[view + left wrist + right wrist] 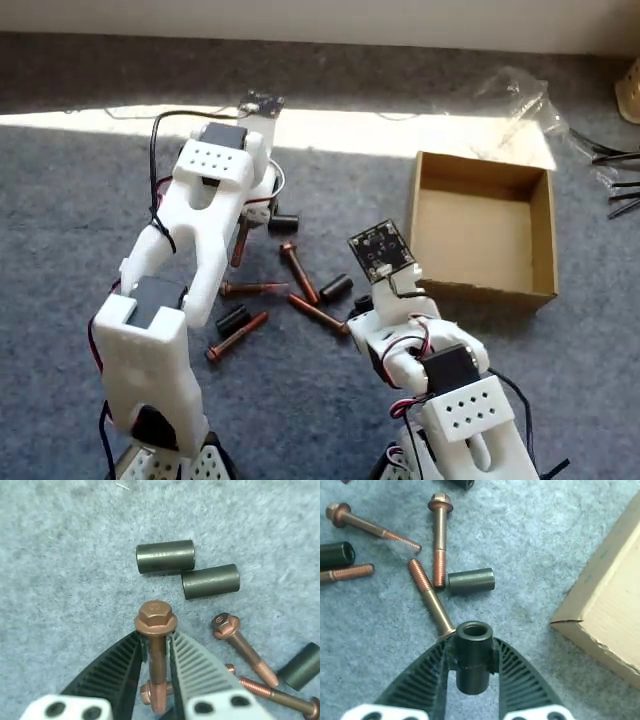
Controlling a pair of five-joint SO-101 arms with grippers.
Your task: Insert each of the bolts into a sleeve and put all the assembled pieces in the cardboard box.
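My left gripper point(157, 641) is shut on a copper bolt point(156, 625), which stands head up between the fingers. It hangs over the grey carpet, close to two dark sleeves point(165, 556) point(210, 581). In the high view this gripper point(247, 217) is at the left of the scattered parts. My right gripper point(472, 650) is shut on a dark sleeve point(472, 657) with its bore facing up. It is just above a loose bolt point(427, 595) and another sleeve point(471, 580). The open cardboard box point(545, 235) sits right of that gripper point(358, 308).
Several loose bolts point(298, 272) point(238, 336) and sleeves point(336, 288) point(233, 320) lie on the carpet between the arms. The box corner point(605, 615) is near my right gripper. A clear plastic bag point(515, 95) and black cables point(620, 190) lie beyond the box.
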